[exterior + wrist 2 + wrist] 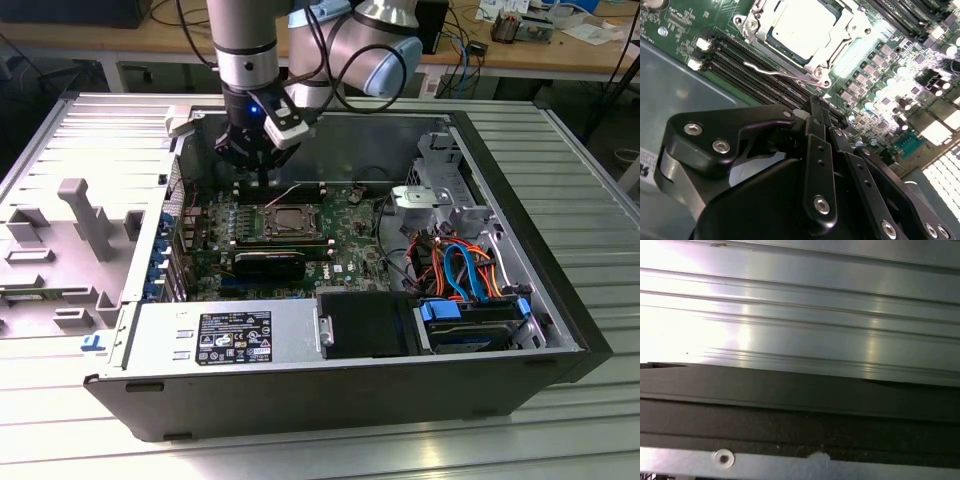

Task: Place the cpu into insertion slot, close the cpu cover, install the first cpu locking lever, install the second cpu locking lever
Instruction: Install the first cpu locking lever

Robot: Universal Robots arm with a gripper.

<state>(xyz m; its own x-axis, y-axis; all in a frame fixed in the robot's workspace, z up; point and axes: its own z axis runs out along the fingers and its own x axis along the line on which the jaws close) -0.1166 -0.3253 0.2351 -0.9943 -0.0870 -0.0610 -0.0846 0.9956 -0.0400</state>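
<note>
hand (816, 107) pinched, silver cpu (802, 27) seated

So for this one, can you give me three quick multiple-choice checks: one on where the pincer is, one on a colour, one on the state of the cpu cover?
1. In the exterior view, where is the pincer?
A. Over the drive bay at the case's near corner
B. Above the circuit board, close to the insertion slot
C. Outside the case, over the ribbed table

2. What colour is the circuit board around the insertion slot?
A. Red
B. White
C. Green

3. How does the cpu cover stand?
A. Lying flat over the cpu
B. Tilted upright, open
C. Taken off and set aside

Answers:
1 B, since the pincer hangs inside the case just beyond the slot.
2 C, since the board is green in the exterior view and the second wrist view.
3 A, since the cpu's pale top shows through the frame's window in the second wrist view.
</note>
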